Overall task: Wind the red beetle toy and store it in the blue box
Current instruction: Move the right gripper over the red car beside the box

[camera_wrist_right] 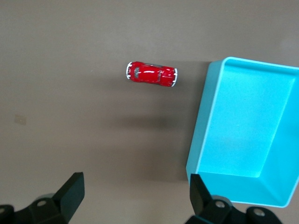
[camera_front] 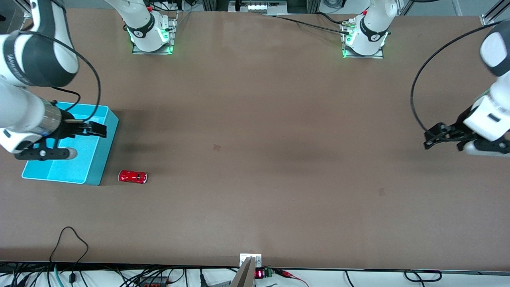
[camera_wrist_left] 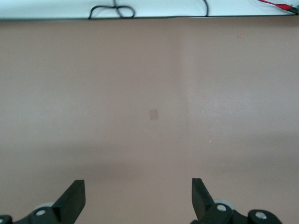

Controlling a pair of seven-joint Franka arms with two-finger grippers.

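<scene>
Lying apart from open right gripper (camera_wrist_right: 135, 193) jaws: red beetle toy (camera_wrist_right: 151, 74).

Tiny red beetle toy car (camera_front: 132, 176): glossy body, bright highlights, silvery bumper trim. Cyan rectangular plastic box (camera_front: 104, 147): smooth thin walls, duller matt floor inside. Brown worktop (camera_front: 255, 159): matt, flat, faintly mottled, no sheen.
</scene>
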